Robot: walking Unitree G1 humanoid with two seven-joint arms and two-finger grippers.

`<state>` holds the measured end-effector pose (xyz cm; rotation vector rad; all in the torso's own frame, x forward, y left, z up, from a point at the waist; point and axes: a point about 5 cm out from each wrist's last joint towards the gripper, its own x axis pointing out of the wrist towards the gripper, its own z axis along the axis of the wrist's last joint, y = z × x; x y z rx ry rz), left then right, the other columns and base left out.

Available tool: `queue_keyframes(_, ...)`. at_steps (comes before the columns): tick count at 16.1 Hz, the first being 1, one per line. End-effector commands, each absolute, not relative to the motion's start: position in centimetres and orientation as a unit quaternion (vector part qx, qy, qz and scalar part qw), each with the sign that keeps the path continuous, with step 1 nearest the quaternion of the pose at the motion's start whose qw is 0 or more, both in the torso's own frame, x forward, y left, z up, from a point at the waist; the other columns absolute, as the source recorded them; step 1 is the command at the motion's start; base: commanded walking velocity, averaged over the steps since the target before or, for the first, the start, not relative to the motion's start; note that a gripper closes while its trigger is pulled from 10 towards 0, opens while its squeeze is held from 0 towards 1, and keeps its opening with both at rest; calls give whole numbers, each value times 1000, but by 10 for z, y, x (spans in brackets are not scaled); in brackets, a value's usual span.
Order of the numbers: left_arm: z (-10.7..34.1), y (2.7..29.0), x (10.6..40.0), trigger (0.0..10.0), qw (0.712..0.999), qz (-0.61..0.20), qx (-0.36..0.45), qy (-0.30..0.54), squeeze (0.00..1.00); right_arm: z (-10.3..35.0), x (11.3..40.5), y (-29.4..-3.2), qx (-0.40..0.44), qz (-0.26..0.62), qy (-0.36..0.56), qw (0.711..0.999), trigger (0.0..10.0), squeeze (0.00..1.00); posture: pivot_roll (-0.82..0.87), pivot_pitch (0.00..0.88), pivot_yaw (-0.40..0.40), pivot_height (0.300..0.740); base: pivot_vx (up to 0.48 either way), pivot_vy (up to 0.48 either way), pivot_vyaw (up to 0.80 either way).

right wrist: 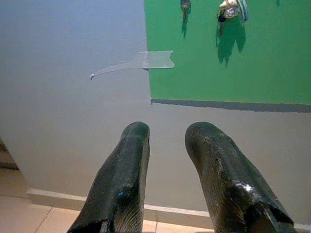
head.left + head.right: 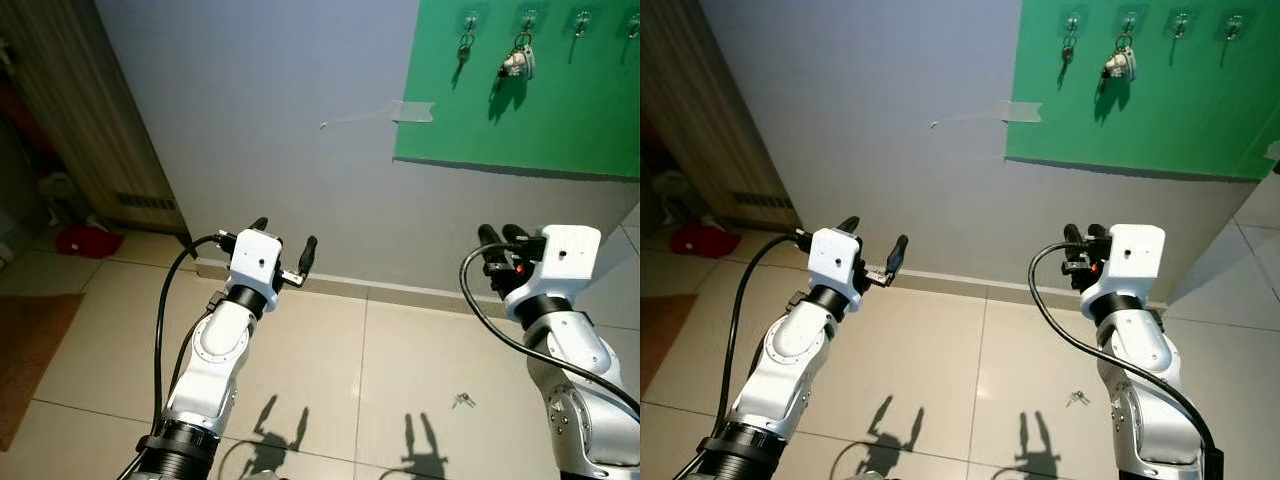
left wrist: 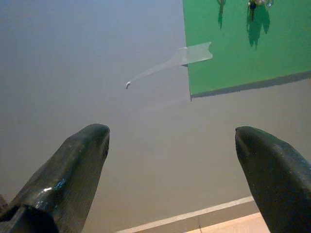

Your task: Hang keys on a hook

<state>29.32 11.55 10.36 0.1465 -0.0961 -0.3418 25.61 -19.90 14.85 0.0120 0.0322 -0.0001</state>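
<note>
**Keys on floor, both grippers empty ahead of pickup**

Beige floor tiles (image 2: 400, 360) run up to a grey wall (image 2: 270, 110) that carries a green board (image 2: 540, 100), the landmark for all positions below.

Nearest the robot, and well below the green board, a small set of keys (image 2: 462, 401) lies flat on the tiles. It sits just inboard of the right arm and touches nothing. Shadows of both pairs of fingers fall on the tiles beside it.

Above the keys, the right gripper (image 2: 497, 238) is raised and points toward the wall beneath the board. Its fingers stand close together with a narrow gap, and nothing is held between them. The left gripper (image 2: 284, 238) is raised well to the left of the board. Its fingers are spread wide and are likewise empty.

Farthest away, a row of hooks runs along the top of the green board. One hook (image 2: 469, 18) holds a single key and the next hook (image 2: 526, 17) holds a bulkier key bunch (image 2: 517, 62). Two further hooks to the right appear free. A strip of clear tape (image 2: 405, 112) crosses the board's left edge.

Step in hand, by judgement: pickup has not begun. The next move calls for bending low, spreading the right fingers and lowering them over the keys. A flat, thin set on smooth tile is likely to slide.
</note>
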Motion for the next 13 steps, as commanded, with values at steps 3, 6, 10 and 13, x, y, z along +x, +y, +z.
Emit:
queue_keyframes(3,109,118,304,10000,980,-171,79,-57,0,150,250,-204,11,-18,11,1000,10000,0,-231,0,95,740,0,0,0)
queue_keyframes(6,109,115,303,10000,979,-177,79,-61,0,149,252,-206,10,-18,14,1000,10000,0,-210,0,66,740,0,0,0)
queue_keyframes(10,101,124,287,10000,982,-163,73,-56,0,137,258,-195,9,10,35,999,10000,0,-134,0,-11,740,0,0,-397)
queue_keyframes(13,107,132,275,10000,984,-144,78,-65,0,150,264,-182,7,38,-8,999,10000,0,-84,0,-46,740,0,0,-800)
